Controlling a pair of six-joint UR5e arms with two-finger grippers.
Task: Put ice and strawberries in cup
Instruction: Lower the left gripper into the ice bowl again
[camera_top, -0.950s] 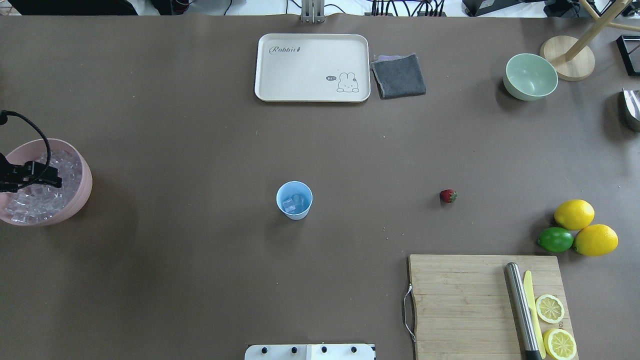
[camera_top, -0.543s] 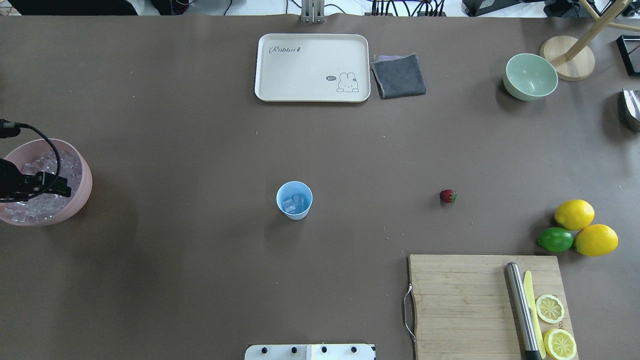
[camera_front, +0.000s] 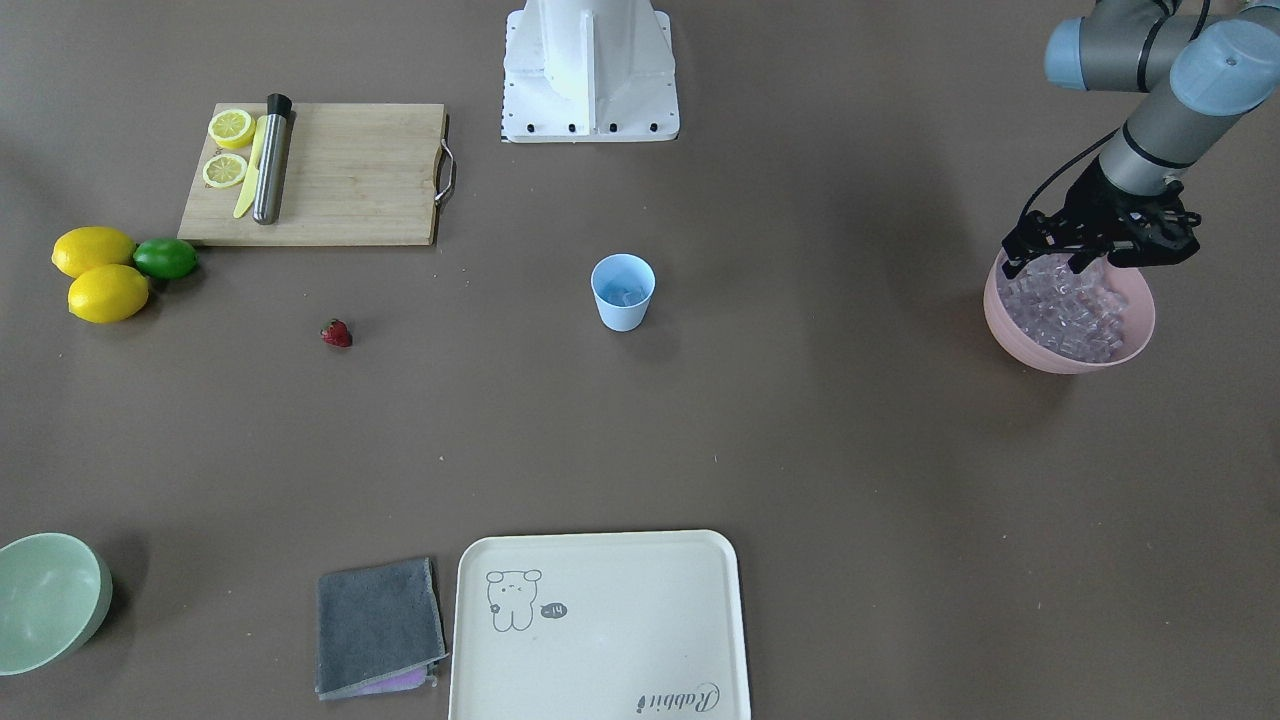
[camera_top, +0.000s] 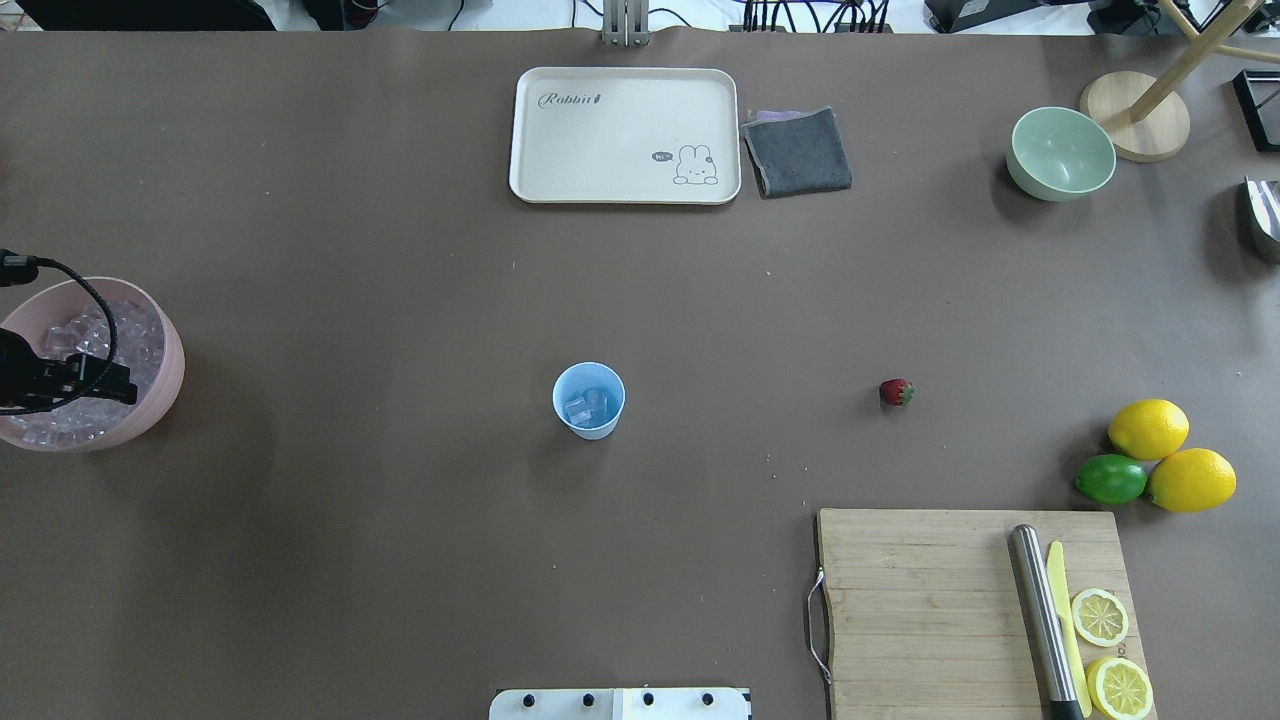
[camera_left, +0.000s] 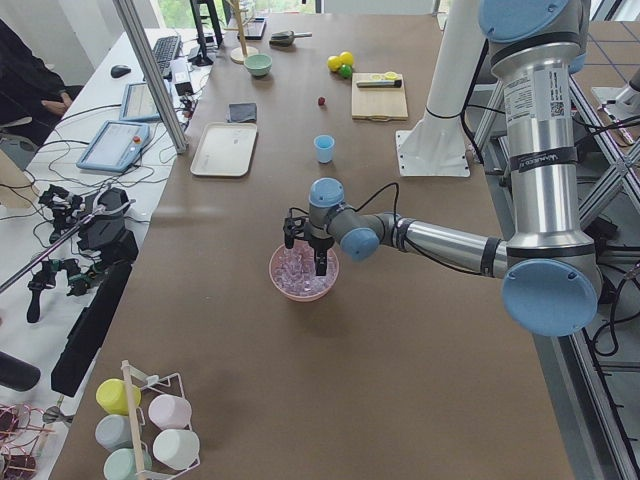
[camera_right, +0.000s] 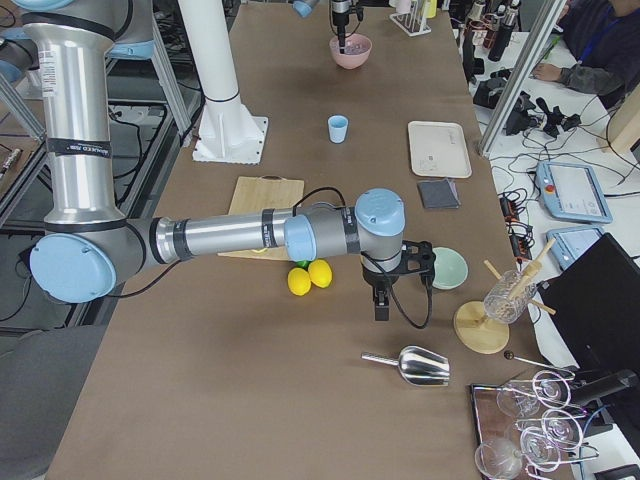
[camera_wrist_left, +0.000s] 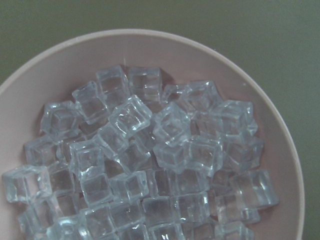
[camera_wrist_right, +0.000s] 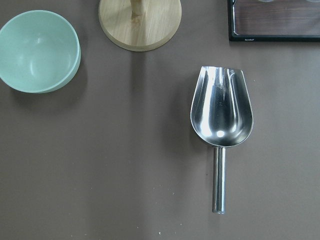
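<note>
The left gripper (camera_front: 1043, 265) hung over the pink bowl (camera_front: 1070, 358) of ice (camera_front: 1075, 310), fingers apart. The cup (camera_front: 622, 300) held some ice, and the strawberry (camera_front: 337, 333) lay apart on the counter (camera_front: 800, 450). The right gripper (camera_right: 381, 308) fingers were wide open.

Light falls evenly and diffusely from above in the overhead and front views, and both are bright and sharp. The cup (camera_top: 589, 400) throws a soft shadow to its lower left. The left wrist view is dimmer, with a greenish cast. In it the ice (camera_wrist_left: 150, 165) glints and looks slightly soft. The scoop (camera_wrist_right: 222, 112) carries bright glare spots. Both side views bow straight lines near their edges.
</note>
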